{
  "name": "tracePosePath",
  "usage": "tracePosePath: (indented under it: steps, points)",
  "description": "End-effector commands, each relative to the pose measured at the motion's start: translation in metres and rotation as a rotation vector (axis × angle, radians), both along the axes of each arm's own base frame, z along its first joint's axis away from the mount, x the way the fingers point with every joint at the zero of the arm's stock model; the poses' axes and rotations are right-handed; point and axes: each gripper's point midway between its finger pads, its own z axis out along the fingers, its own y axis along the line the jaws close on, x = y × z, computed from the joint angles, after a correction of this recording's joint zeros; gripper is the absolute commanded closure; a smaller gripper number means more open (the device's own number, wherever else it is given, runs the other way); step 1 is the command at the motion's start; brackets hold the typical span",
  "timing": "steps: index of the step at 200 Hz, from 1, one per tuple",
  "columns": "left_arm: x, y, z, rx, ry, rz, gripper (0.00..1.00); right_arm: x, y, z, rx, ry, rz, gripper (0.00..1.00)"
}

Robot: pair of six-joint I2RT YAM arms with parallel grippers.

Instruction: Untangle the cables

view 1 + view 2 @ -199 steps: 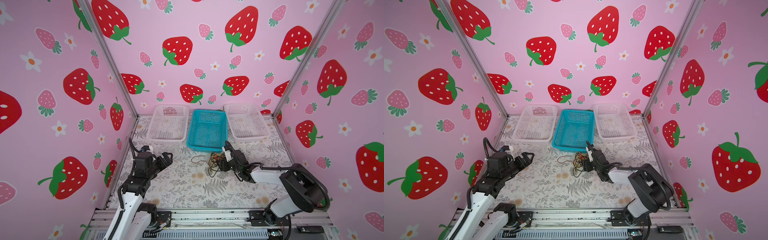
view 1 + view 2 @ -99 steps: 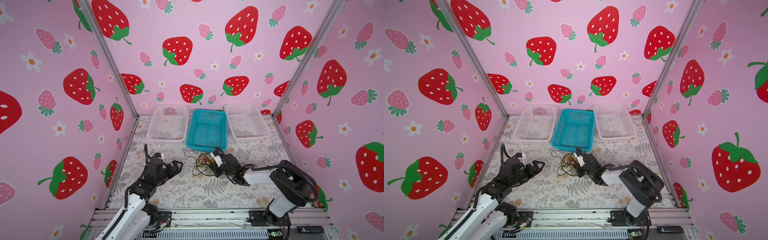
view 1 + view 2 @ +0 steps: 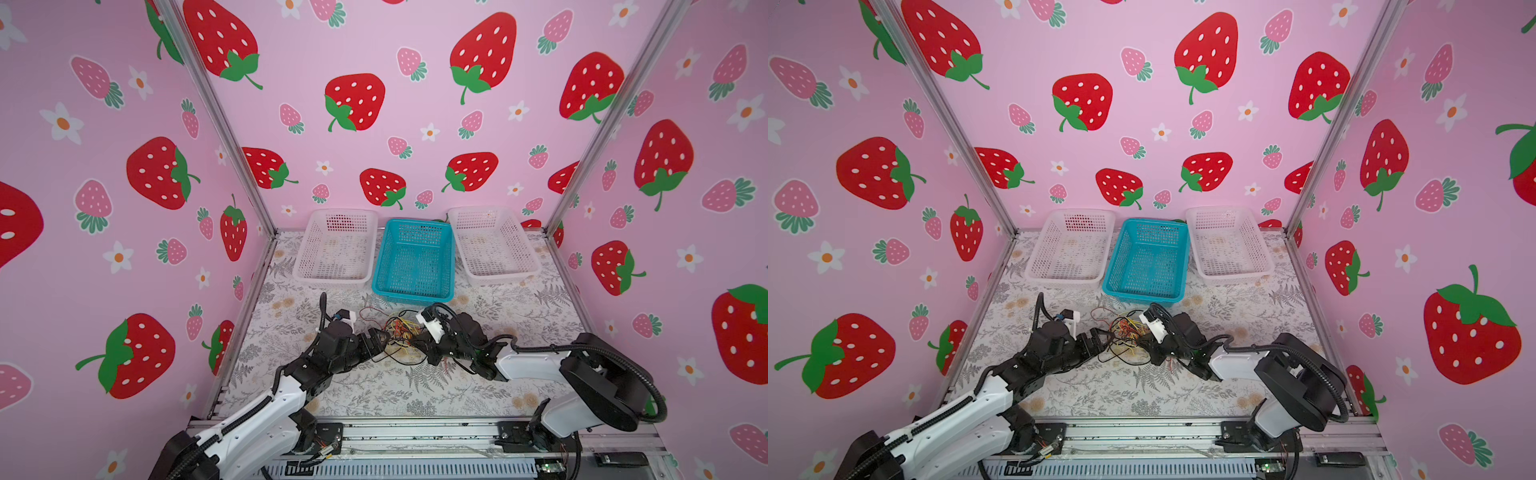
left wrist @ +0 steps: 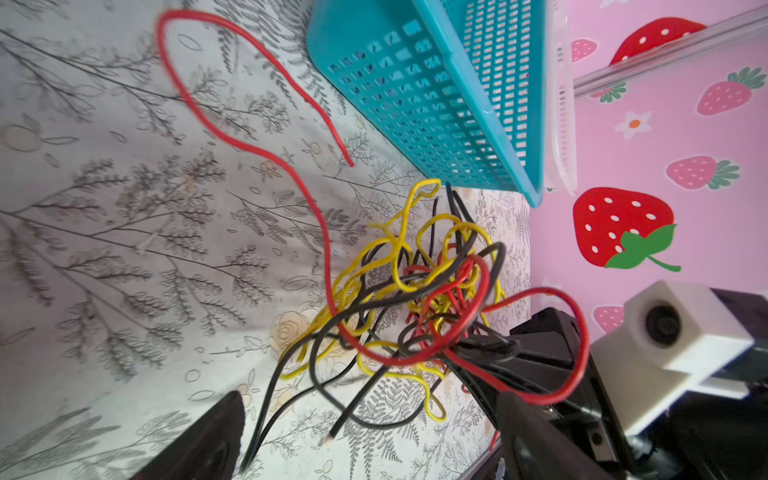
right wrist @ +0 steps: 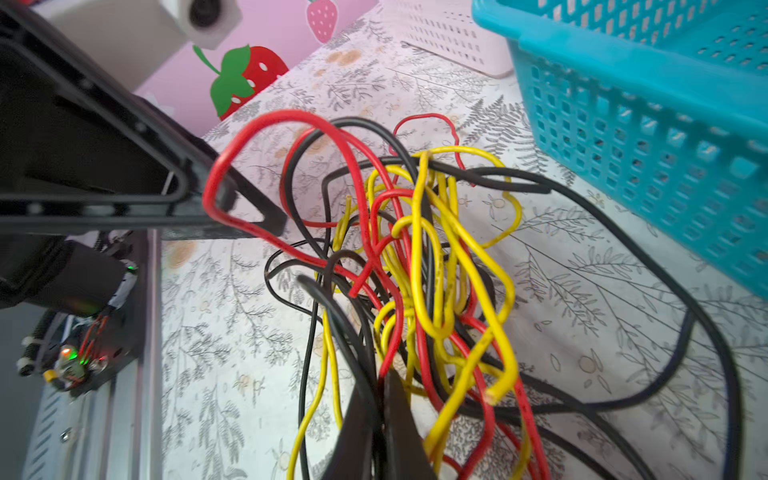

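At the cables [image 5: 417,232], the right tool [image 5: 381,386] lies low, pinching them.

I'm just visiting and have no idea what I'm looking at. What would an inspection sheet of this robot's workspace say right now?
Surface: table under a fern-print cloth.
Job's things: cables, red, yellow and black, one tangled heap in front of the blue basket.
Clutter: nothing loose seen; the blue basket sits between white baskets, all apparently empty.
Grippers: left gripper open at the heap's edge; right gripper shut on the cables.
Cables: black hoses run along both arms.
Surroundings: pink strawberry walls, metal frame in front.
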Motion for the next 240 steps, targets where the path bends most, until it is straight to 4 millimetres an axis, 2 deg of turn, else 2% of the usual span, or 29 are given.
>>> tracePosePath:
  steps: [1, 25, 55, 79, 108, 118, 136, 149, 152, 170, 183, 202, 215, 240]
  points:
    - [0.011, -0.015, 0.02, -0.053, -0.074, -0.002, 0.04, -0.017, 0.01, 0.031, 0.123, -0.036, 0.11, 1.0]
    - [0.009, -0.025, 0.022, -0.051, -0.089, -0.044, 0.09, -0.027, 0.011, 0.038, 0.16, -0.035, 0.162, 1.0]
    - [0.007, -0.03, 0.024, -0.059, -0.103, -0.068, 0.19, -0.037, 0.01, 0.047, 0.196, -0.045, 0.214, 1.0]
    - [0.007, -0.03, 0.027, -0.065, -0.119, -0.066, 0.36, -0.043, 0.011, 0.049, 0.206, -0.04, 0.243, 1.0]
    - [0.007, -0.032, 0.029, -0.072, -0.128, -0.075, 0.58, -0.04, 0.01, 0.048, 0.197, -0.048, 0.227, 1.0]
    - [0.007, -0.033, 0.03, -0.073, -0.129, -0.081, 0.66, -0.037, 0.01, 0.047, 0.19, -0.047, 0.21, 1.0]
    - [0.007, -0.033, 0.03, -0.069, -0.128, -0.086, 0.85, -0.029, 0.008, 0.044, 0.173, -0.058, 0.163, 1.0]
    - [0.007, -0.032, 0.029, -0.06, -0.123, -0.083, 0.93, -0.02, 0.004, 0.044, 0.155, -0.079, 0.108, 1.0]
    - [0.006, -0.031, 0.029, -0.057, -0.122, -0.082, 0.97, -0.018, 0.003, 0.045, 0.152, -0.086, 0.095, 1.0]
    - [0.006, -0.026, 0.024, -0.025, -0.11, -0.067, 1.0, -0.007, -0.006, 0.049, 0.144, -0.117, 0.021, 1.0]
    - [0.005, -0.022, 0.02, 0.005, -0.097, -0.059, 1.0, -0.001, -0.012, 0.053, 0.146, -0.135, -0.021, 0.93]
    - [0.005, -0.013, 0.012, 0.056, -0.07, -0.029, 1.0, 0.006, -0.022, 0.06, 0.159, -0.152, -0.07, 0.71]
    - [0.005, -0.009, 0.007, 0.087, -0.047, -0.018, 1.0, 0.008, -0.027, 0.063, 0.166, -0.161, -0.093, 0.6]
    - [0.003, -0.01, 0.003, 0.115, -0.016, -0.036, 1.0, 0.014, -0.037, 0.073, 0.18, -0.186, -0.137, 0.51]
